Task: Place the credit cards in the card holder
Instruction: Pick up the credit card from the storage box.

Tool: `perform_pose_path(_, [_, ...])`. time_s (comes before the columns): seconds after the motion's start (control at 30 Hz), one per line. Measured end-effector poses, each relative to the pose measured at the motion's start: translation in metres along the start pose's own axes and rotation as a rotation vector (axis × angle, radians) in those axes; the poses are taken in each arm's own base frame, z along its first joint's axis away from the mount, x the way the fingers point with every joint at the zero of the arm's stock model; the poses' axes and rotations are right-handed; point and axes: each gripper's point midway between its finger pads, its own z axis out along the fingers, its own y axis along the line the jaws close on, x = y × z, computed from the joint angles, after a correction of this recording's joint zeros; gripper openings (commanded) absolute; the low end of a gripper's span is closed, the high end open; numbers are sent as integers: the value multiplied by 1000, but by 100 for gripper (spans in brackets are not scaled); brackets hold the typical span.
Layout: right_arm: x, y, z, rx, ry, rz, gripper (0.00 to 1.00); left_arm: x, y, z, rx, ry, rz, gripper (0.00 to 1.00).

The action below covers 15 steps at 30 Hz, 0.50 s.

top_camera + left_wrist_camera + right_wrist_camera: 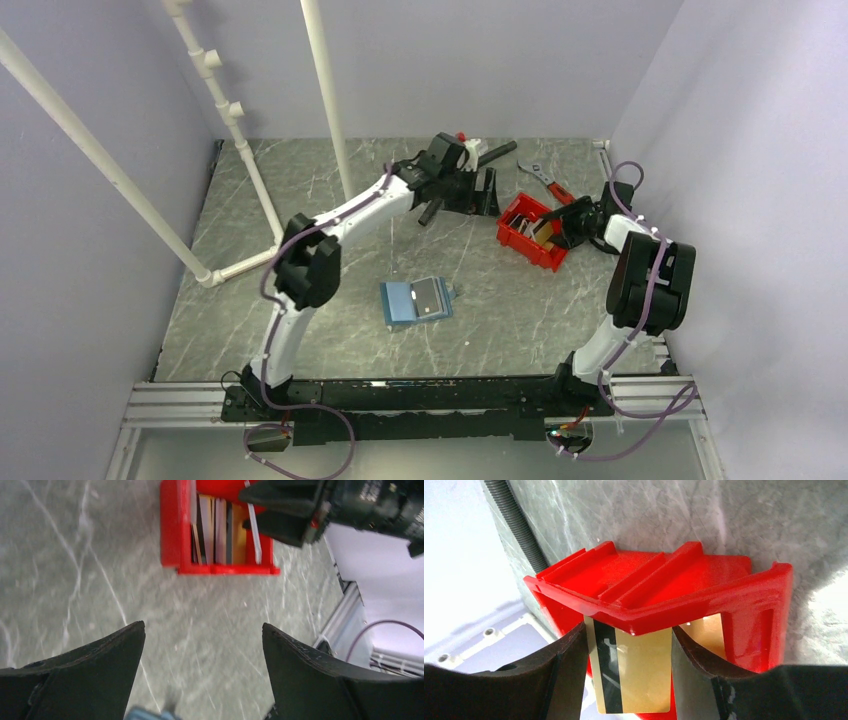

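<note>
While the card holder lies open on the bench nearest the arm bases, well apart from the cards, fetching looks to be the step in hand. Farther back, the right gripper grasps a tan credit card between its jaws, inside the red bin. The next move calls for a straight lift clear of the rim, then a handover to the left gripper. Beyond, the left gripper hangs with jaws released, empty. The rim hides the card's top edge, and the other cards blur together.
</note>
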Motion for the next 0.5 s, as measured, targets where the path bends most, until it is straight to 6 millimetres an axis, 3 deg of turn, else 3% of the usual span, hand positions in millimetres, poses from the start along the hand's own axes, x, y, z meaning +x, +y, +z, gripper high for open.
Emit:
perform_pose_path(0.13, [-2,-5,-4,4,23,79,0,-7,10,41,-5,-1,42,92])
perform_pose_path(0.23, [-4,-8,-7,3,36,125,0,-1,13,63,-10,9,92,92])
perform_pose_path(0.33, [-4,-7,-9,-2,46,147,0,7,7,73,6,23,128,90])
perform_pose_path(0.5, [-4,-1,-10,-23,55,148,0,6,-11,78,50,-3,191,95])
